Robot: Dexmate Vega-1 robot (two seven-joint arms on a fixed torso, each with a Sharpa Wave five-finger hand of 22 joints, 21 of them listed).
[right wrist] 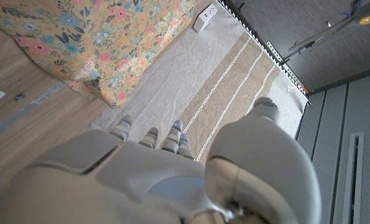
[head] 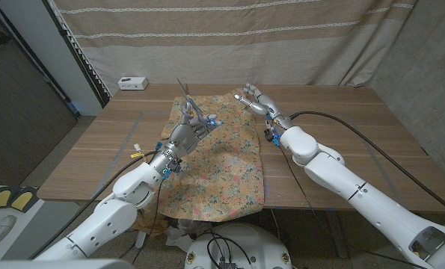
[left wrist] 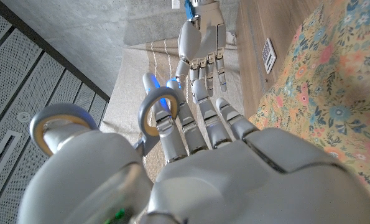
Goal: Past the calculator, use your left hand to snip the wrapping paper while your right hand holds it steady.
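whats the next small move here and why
Probably bring the right hand down onto the wrapping paper at its far corner. The left hand already holds the scissors raised above the far edge, but the sheet doesn't look pinned yet.

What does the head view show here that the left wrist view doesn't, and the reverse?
The head view adds the scissors, blades pointing away over the far edge of the wrapping paper, and a white box at the far left of the table. The left wrist view adds fingers through the handle loops. Both show the left hand, the right hand and the paper.
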